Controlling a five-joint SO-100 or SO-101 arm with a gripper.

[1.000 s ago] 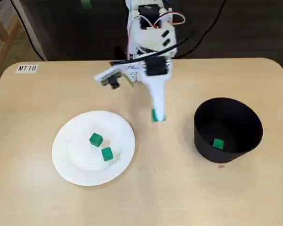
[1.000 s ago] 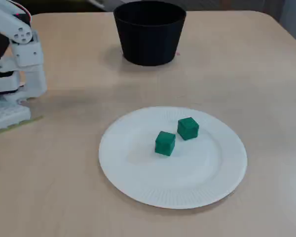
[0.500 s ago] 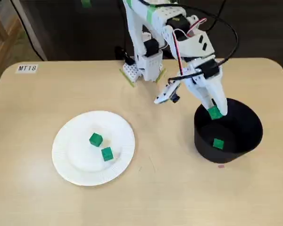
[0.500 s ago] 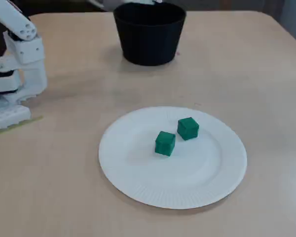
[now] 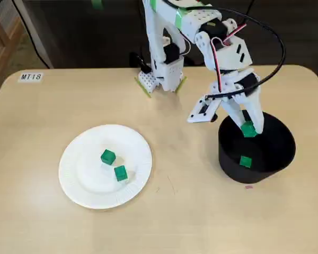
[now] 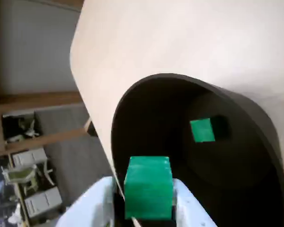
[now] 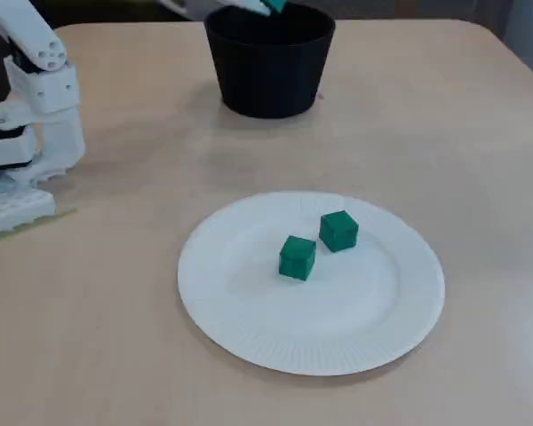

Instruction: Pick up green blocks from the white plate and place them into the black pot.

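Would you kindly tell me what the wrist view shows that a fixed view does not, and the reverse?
Only the wrist view shows furniture on the floor beyond the edge of the table. Only a fixed view shows the white plate carrying two green blocks, and the MT18 label. Both show the tool shut on a green block over the black pot, with another block lying inside.

Bright even indoor light, soft faint shadows, slightly soft focus, dark pot (image 5: 257,145) interior
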